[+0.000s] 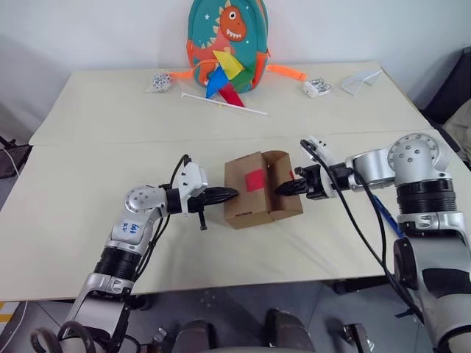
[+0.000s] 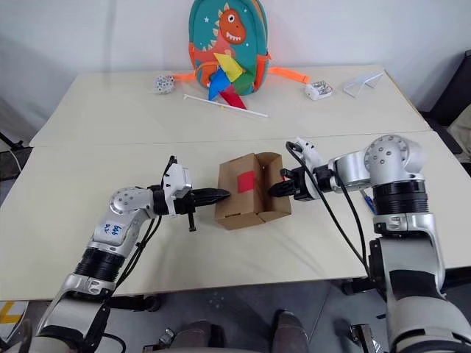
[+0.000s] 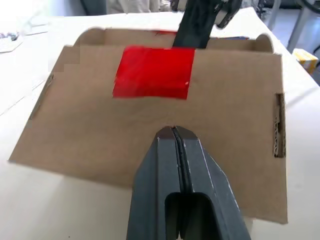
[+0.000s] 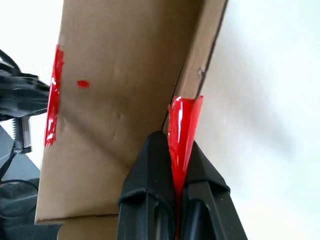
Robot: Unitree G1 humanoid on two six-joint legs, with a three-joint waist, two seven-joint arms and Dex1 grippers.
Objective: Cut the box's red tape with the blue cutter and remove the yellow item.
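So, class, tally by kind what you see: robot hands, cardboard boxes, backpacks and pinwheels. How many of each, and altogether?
Robot hands: 2 (left hand, right hand)
Cardboard box: 1
Backpack: 1
Pinwheel: 1
Total: 5

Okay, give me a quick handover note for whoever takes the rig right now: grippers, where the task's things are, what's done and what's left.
Left gripper: shut, empty, tips against the small brown cardboard box at mid-table.
Right gripper: shut on the box's raised flap, pinching a strip of the bright red tape at its edge.
Another red tape patch sits on the box face toward the left gripper.
Done: flap lifted.
Left: take out the yellow item; blue cutter lies beside the right arm.
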